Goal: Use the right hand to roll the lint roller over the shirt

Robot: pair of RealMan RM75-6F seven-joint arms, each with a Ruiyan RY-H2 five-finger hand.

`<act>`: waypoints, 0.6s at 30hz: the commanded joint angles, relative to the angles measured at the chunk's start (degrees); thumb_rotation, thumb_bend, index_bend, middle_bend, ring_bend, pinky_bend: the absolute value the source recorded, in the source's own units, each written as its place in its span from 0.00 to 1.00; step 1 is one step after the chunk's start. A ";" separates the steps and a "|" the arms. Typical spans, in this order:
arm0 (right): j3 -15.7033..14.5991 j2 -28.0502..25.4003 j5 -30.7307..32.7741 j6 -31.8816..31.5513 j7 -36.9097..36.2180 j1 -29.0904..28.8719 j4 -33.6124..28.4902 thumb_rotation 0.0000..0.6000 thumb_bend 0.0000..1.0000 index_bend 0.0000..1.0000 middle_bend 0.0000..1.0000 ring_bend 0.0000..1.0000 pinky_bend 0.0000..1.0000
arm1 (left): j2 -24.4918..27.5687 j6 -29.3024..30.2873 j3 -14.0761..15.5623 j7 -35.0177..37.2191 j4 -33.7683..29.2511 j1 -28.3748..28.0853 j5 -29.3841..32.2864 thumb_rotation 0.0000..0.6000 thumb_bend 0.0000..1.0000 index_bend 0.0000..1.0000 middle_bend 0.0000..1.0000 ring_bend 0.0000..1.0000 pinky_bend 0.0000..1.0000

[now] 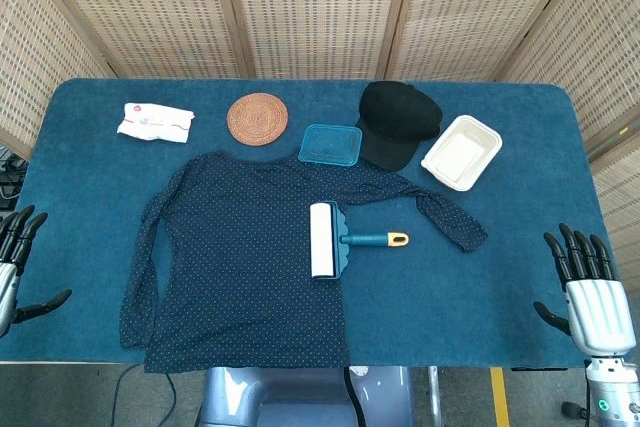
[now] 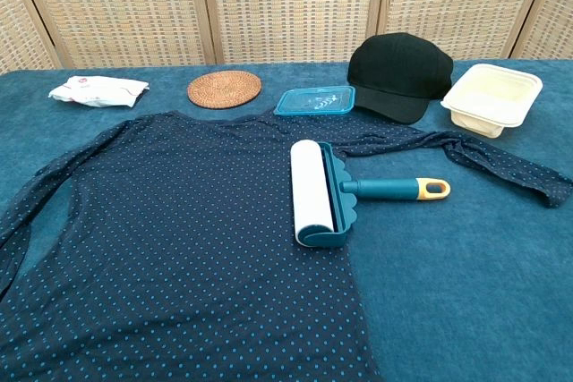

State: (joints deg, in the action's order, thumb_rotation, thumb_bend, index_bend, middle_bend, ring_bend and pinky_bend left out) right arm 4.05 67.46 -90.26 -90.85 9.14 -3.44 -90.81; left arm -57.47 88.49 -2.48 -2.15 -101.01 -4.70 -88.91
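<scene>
Worktop [image 1: 520, 287]: covered in blue cloth, carrying everything, with a woven screen behind.
Shirt [image 1: 230, 267]: dark blue with light dots, spread flat across the middle and left, one sleeve trailing out to the right.
Cap [image 1: 398, 122]: black, at the far side, just beside a cream tray [image 1: 461, 152] and a blue lid [image 1: 330, 144].
Lint roller [image 1: 325, 240]: its white roll lies on the shirt's right edge, its teal handle with the yellow end pointing right, onto bare cloth.
Right hand [image 1: 590, 292]: at the near right corner, fingers apart and holding nothing, well apart from the roller.
Left hand [image 1: 15, 262]: at the near left edge, fingers spread, also empty.
Step in hand: none begun, I judge; the roller is not yet picked up.
Next move: the right hand likely needs to reach in leftward and close round the handle, keeping the roll on the fabric.
Head view only: both hands, and the shirt's whole outline.
Chest view only: the roller's scalloped guard and the handle's hanging hole, seen close; neither hand shows there.
</scene>
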 commanded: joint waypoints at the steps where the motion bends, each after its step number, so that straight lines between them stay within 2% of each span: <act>1: -0.02 -0.08 0.08 0.15 -0.06 -0.01 -0.14 1.00 0.00 0.00 0.00 0.00 0.00 | -0.14 0.01 0.01 -0.04 0.21 -0.01 -0.07 1.00 0.00 0.00 0.00 0.00 0.00; 7: -0.02 0.23 1.15 2.10 -0.30 -0.59 -0.60 1.00 0.00 0.00 0.01 0.00 0.00 | -0.56 -0.65 -0.17 -0.59 0.34 -0.34 0.39 1.00 0.00 0.00 0.00 0.00 0.00; 8: 0.15 0.27 1.28 3.08 -0.41 -1.21 -1.03 1.00 0.00 0.00 0.09 0.07 0.00 | -0.65 -0.83 -0.28 -0.66 0.37 -0.45 0.60 1.00 0.00 0.00 0.00 0.00 0.00; 10: 2.22 0.36 0.69 6.91 0.51 -5.26 -1.86 1.00 0.00 0.00 0.35 0.35 0.17 | -0.86 -1.28 -0.74 -0.74 0.41 -0.82 1.27 1.00 0.00 0.00 0.00 0.00 0.00; 11: 2.92 0.24 1.38 8.58 1.17 -6.49 -2.27 1.00 0.00 0.00 0.54 0.55 0.39 | -0.93 -1.40 -0.85 -0.69 0.44 -0.90 1.48 1.00 0.00 0.00 0.00 0.00 0.00; 12: 3.82 0.00 2.02 11.20 2.29 -8.47 -3.19 1.00 0.00 0.00 0.67 0.70 0.63 | -0.97 -1.57 -0.97 -0.67 0.50 -0.98 1.79 1.00 0.00 0.00 0.00 0.00 0.00; 14: 6.15 -0.76 6.55 19.11 6.14 -13.19 -6.38 1.00 0.00 0.00 0.82 0.85 0.91 | -1.01 -1.83 -1.33 -0.95 0.60 -1.18 2.45 1.00 0.00 0.00 0.00 0.00 0.00; 16: 7.60 -1.16 10.77 23.43 9.21 -15.65 -8.81 1.00 0.00 0.00 0.90 0.95 0.99 | -1.09 -1.93 -1.54 -1.04 0.55 -1.26 2.89 1.00 0.00 0.00 0.00 0.00 0.00; 18: 9.36 -0.64 16.21 28.02 13.26 -18.94 -10.95 1.00 0.00 0.00 0.96 1.00 1.00 | -1.12 -2.13 -1.70 -1.21 0.49 -1.35 3.33 1.00 0.00 0.00 0.00 0.00 0.00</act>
State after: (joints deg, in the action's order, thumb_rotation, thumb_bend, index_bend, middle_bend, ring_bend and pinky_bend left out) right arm 9.48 67.06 -82.57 -71.30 15.56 -15.70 -96.94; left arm -58.57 86.43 -4.10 -3.30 -100.49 -6.00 -85.67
